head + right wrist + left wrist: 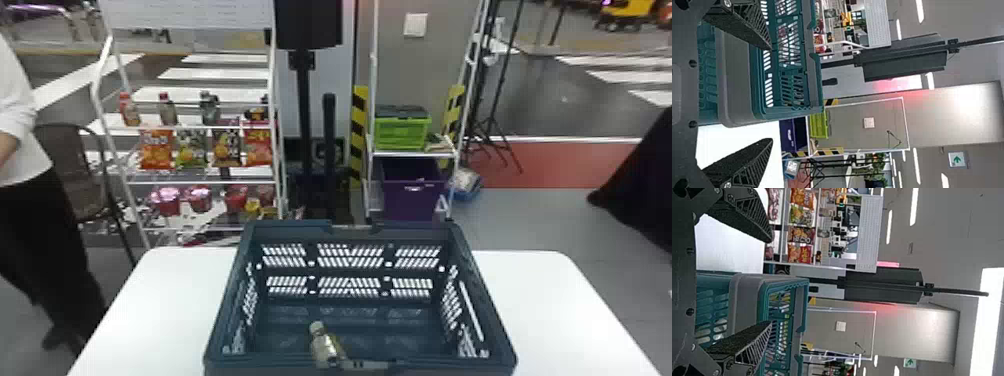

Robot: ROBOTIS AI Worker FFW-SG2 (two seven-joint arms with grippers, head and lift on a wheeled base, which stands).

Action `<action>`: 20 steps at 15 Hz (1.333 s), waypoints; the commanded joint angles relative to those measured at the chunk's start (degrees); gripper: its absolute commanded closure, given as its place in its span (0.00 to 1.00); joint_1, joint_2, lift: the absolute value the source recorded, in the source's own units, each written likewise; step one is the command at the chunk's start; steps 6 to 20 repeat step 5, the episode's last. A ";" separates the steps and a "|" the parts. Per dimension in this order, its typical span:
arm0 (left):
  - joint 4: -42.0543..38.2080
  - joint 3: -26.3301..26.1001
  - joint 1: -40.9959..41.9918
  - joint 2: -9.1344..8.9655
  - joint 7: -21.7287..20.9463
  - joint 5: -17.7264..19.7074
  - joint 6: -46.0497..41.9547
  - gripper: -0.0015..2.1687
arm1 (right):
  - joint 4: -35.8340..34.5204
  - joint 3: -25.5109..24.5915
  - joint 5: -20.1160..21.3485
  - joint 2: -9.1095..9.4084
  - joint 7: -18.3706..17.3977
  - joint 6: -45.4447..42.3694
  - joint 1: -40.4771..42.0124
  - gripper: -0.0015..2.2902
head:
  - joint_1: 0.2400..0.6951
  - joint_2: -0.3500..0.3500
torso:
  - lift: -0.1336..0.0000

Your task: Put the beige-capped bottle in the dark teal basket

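The dark teal basket (360,330) stands on the white table. At the front of it, left of the middle of its near rim, is the beige-capped bottle (326,346), tilted with its cap toward the back; its base overlaps the near rim, and I cannot tell what it rests on. In the left wrist view my left gripper (769,282) is open, with a corner of the basket (744,301) beyond its parted fingers. The right wrist view has my right gripper (769,94) open too, the other corner of the basket (736,78) past it. Nothing is held by either.
White table top (165,300) extends on both sides of the basket. Behind stand a rack of snack bags (156,150) and bottles, a black stand (305,100), and a shelf with a green crate (402,132) and a purple bin (415,195).
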 commanded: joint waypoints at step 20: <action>0.30 -0.05 0.01 -0.04 0.00 -0.09 0.00 0.07 | -0.26 0.04 0.00 0.16 0.00 -0.18 0.44 0.02 | 0.57 0.50 | 1.00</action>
